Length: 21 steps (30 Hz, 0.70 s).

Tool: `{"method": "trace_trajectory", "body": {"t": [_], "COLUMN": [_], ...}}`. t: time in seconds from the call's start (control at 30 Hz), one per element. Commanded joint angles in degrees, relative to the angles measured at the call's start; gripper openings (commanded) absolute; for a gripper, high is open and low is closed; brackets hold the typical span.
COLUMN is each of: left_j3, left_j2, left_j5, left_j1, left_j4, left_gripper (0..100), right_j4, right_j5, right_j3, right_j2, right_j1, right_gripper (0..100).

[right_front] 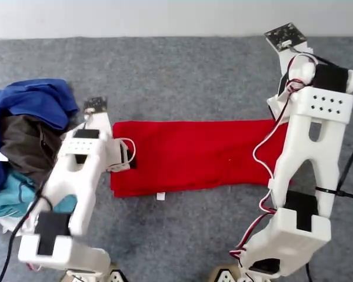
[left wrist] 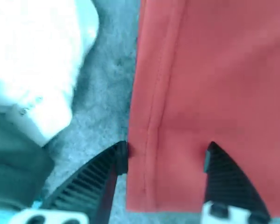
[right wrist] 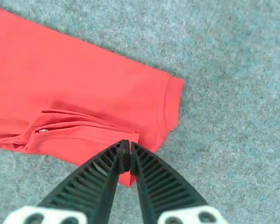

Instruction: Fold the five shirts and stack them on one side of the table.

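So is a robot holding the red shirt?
Left gripper is open astride the hem of the red shirt, holding nothing. Right gripper is shut at its edge; pinch unclear.

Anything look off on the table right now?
Nothing damaged or spilled. The red shirt lies flat in a long strip, only part-folded. The other shirts sit in a crumpled heap off one end of it, blue one on top.

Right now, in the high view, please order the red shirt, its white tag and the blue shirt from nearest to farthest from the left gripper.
1. red shirt: its left edge lies between the left gripper's open fingers.
2. white tag: at the shirt's edge toward the arm bases.
3. blue shirt: heaped far off on the left side.
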Motion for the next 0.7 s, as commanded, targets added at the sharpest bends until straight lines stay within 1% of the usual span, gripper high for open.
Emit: {"method": "trace_trajectory", "body": {"t": [0.0, 0.17, 0.33, 0.57, 0.67], "left_j3": [-9.27, -16.48, -18.24, -18.24, -18.77], "left_j2": [6.15, 13.89, 16.0, 16.26, 15.74], "left_j5": [-0.18, -0.09, -0.18, -0.53, -0.53], "left_j1": [-0.44, 0.09, 0.44, 7.74, 11.16], "left_j4": [6.07, 10.73, 11.25, 7.21, 6.59], "left_gripper": [27, 26, 18, 2, 1], "right_j4": [-1.1, -1.1, -1.1, -5.32, -7.6], "right_j5": [0.44, 0.44, 0.53, 0.35, -1.05], "right_j3": [-2.37, -2.2, -2.11, -2.11, -2.11], "right_j2": [-0.4, -0.31, -0.31, -0.31, -0.31], "right_j1": [-0.57, -0.31, -0.13, -0.48, -0.13], "right_gripper": [0.9, 0.9, 0.9, 0.9, 0.9]}}
